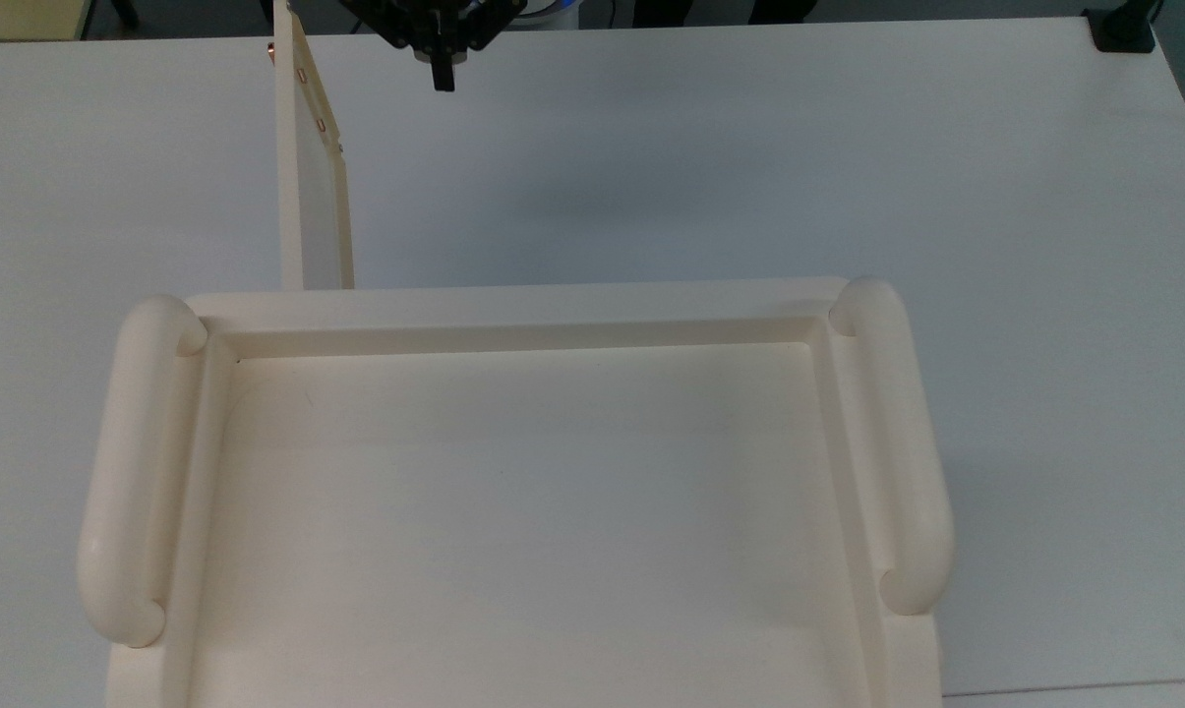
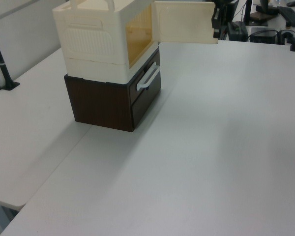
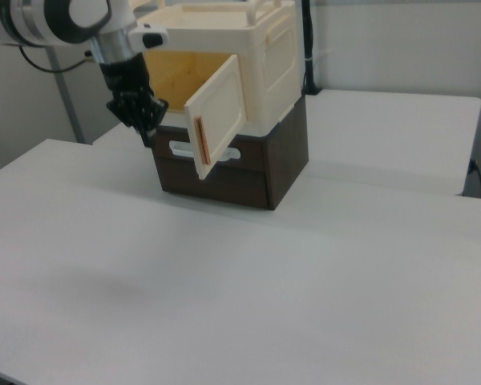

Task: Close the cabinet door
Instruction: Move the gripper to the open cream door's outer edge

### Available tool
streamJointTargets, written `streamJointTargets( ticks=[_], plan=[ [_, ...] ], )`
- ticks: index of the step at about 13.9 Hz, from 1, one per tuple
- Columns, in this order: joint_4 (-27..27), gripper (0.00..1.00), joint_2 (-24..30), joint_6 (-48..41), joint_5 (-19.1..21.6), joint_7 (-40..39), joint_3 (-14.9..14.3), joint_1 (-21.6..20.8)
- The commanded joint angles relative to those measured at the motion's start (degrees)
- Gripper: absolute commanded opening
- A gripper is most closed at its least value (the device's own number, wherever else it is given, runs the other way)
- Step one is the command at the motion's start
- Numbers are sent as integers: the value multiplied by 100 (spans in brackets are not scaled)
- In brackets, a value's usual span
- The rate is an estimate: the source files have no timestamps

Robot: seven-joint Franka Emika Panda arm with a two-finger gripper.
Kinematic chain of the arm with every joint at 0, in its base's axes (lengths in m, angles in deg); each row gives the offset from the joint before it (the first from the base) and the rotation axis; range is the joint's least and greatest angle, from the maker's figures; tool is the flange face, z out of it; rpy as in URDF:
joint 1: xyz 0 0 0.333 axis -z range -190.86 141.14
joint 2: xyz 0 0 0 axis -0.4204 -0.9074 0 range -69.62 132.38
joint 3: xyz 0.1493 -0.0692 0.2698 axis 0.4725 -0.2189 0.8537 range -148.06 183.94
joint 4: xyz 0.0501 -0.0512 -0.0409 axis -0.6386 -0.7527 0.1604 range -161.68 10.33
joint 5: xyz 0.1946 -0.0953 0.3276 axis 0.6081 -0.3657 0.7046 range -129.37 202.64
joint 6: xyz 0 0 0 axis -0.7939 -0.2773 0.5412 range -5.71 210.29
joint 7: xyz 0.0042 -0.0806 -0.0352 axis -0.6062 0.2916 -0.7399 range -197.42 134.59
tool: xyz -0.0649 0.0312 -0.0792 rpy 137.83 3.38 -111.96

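Note:
The cabinet (image 1: 513, 300) is a large cream box with a recessed top, seen from above in the top view. It also shows in the left view (image 2: 96, 39) and the right view (image 3: 272, 56). The cabinet door (image 1: 312, 197) is a thin cream panel with copper fittings, swung wide open from the front. It appears again in the left view (image 2: 184, 22) and the right view (image 3: 220, 112). My gripper (image 1: 443, 79) hangs pointing down beside the door's free edge, to its right in the top view. In the left view the gripper (image 2: 217, 29) is partly in front of the door's edge. In the right view the gripper (image 3: 148, 132) hangs to the door's left.
The cabinet stands on a dark brown drawer unit (image 2: 103, 103) with a white handle (image 2: 147, 78), on a wide white table (image 1: 749, 177). A black post (image 2: 2, 69) is clamped at the table's edge on the left view's left.

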Motion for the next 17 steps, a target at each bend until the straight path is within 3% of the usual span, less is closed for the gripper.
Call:
streamJointTargets(
  ticks=[1, 7, 13, 17],
  plan=[
    [597, 0, 109, -284, 46, -69, -26, 75],
    [1292, 0, 74, 22, 249, -131, -87, 663],
    [1232, 0, -84, 648, 284, -384, -324, 1173],
    [1108, 0, -320, 648, 319, -667, -316, 1174]
  ],
)
